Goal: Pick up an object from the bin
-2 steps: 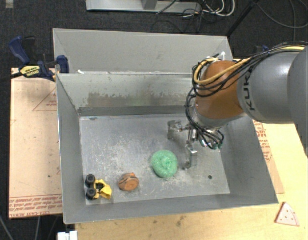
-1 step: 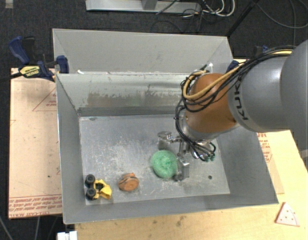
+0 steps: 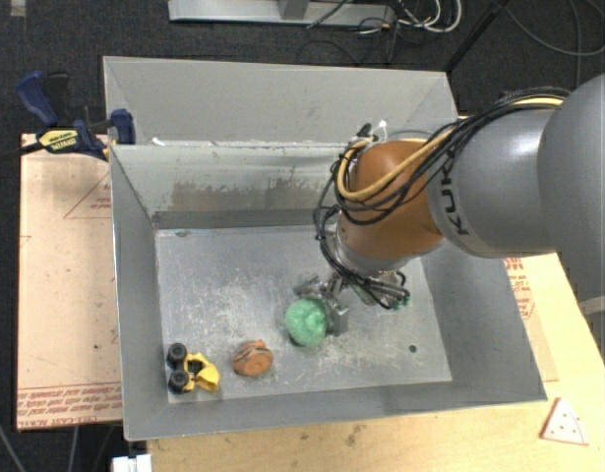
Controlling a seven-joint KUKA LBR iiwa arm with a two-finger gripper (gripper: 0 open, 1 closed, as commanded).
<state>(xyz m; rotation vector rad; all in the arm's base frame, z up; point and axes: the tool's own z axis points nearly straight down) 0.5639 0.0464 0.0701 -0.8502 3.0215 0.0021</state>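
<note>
My gripper (image 3: 328, 301) hangs low over the middle of the bin floor, under the orange cover of the wrist. A green, roundish, rough-surfaced ball (image 3: 304, 324) lies right below and to the left of it, touching or nearly touching the gripper's tip. A small brown round thing (image 3: 252, 359) rests to the left of the ball, near the front wall.
A yellow toy with black wheels (image 3: 190, 372) sits in the front left corner of the bin. The arm reaches in from the right and hides part of the floor behind the gripper.
</note>
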